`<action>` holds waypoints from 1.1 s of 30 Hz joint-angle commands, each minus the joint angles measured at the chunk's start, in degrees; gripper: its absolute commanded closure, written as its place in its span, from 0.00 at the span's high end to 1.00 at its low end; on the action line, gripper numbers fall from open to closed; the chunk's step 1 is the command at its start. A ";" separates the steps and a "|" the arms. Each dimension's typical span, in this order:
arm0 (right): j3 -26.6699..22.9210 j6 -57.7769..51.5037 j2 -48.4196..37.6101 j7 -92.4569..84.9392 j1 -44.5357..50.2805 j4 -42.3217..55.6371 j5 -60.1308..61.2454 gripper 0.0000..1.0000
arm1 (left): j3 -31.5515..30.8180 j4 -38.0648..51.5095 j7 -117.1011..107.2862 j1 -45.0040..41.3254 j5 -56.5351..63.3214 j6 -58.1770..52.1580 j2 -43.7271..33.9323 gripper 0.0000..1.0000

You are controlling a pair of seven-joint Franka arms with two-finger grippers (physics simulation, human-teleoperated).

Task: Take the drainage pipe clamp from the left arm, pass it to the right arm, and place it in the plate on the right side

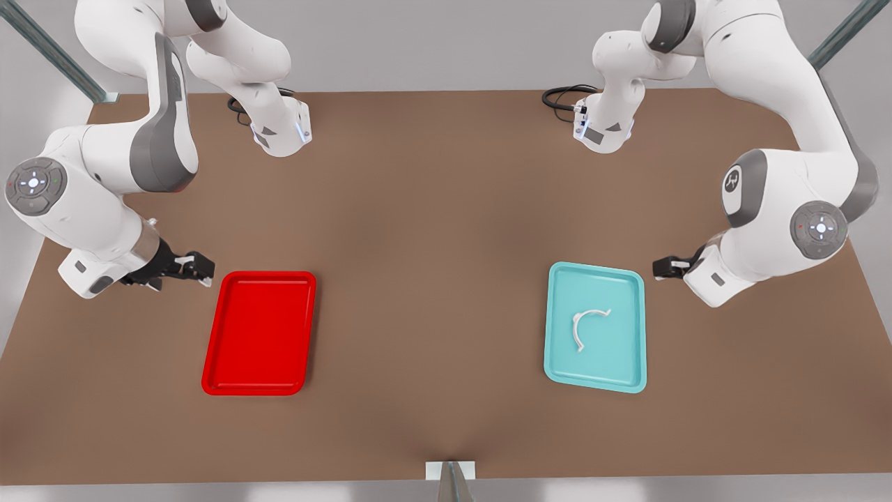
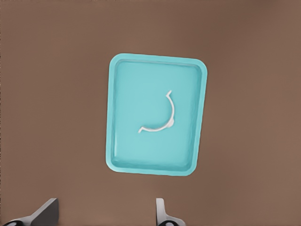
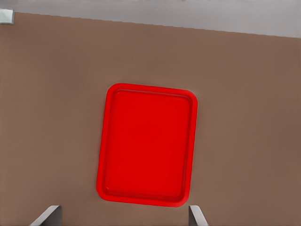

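Observation:
The drainage pipe clamp (image 1: 577, 328) (image 2: 172, 115), a thin white half-ring, lies flat inside a teal tray (image 1: 599, 366) (image 2: 136, 94) on the front view's right. My left gripper (image 1: 665, 267) (image 2: 103, 217) hovers just beyond that tray's far right corner, open and holding nothing. On the front view's left lies the plate (image 1: 259, 335) (image 3: 146, 146), a bright red shallow tray with nothing in it. Beside its far left corner my right gripper (image 1: 198, 268) (image 3: 122, 217) is open and holds nothing.
Both trays rest on a brown table (image 1: 432, 279), with a wide bare stretch between them. The arm bases (image 1: 279, 132) (image 1: 603, 129) stand at the far edge with black cables. A small white bracket (image 1: 449, 470) sits at the near edge.

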 commanded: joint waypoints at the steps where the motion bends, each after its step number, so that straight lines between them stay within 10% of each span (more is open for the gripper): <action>1: 0.01 1.75 -0.06 0.31 0.01 0.03 0.03 1.00 | -0.06 0.02 1.85 -0.09 1.28 2.60 0.44 1.00; 12: 0.01 1.75 -0.06 0.23 -0.07 0.03 0.03 1.00 | -0.24 -14.64 -47.28 -6.33 -1.10 45.65 14.50 1.00; 26: 0.10 1.75 -0.06 0.67 0.01 0.12 0.03 1.00 | -0.15 -18.79 -47.11 -7.03 -0.74 46.19 19.78 1.00; 31: 0.10 1.75 -0.06 0.58 0.10 0.03 0.03 1.00 | -0.15 -19.66 -46.58 -7.12 -0.57 46.02 21.10 0.90; 33: 0.10 1.75 -0.06 0.40 0.10 0.03 0.03 1.00 | -0.06 -19.66 -46.76 -7.38 -0.57 46.02 21.10 0.64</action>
